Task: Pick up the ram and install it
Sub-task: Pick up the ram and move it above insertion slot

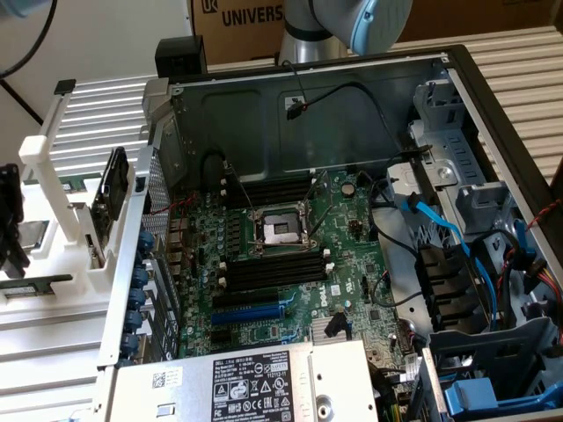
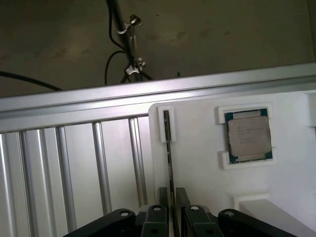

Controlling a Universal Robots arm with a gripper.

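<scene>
In the wrist view the ram [image 2: 169,148] shows edge-on as a thin dark stick standing in a narrow slot of the white holder [image 2: 197,177]. My gripper [image 2: 172,212] straddles its near end, one black finger [image 2: 158,213] on each side, not yet shut on the ram. The stick is still seated in its slot. In the exterior view my gripper [image 1: 9,230] is a dark shape at the far left edge, above the thin green ram [image 1: 40,283] on the white holder [image 1: 53,185].
A square silver CPU [image 2: 248,134] lies in its own recess of the holder beside the ram. The open computer case [image 1: 457,97] holds the motherboard [image 1: 290,255], with long black memory slots [image 1: 273,268] on both sides of the CPU socket [image 1: 280,230]. Cables and drive bays fill the exterior view's right.
</scene>
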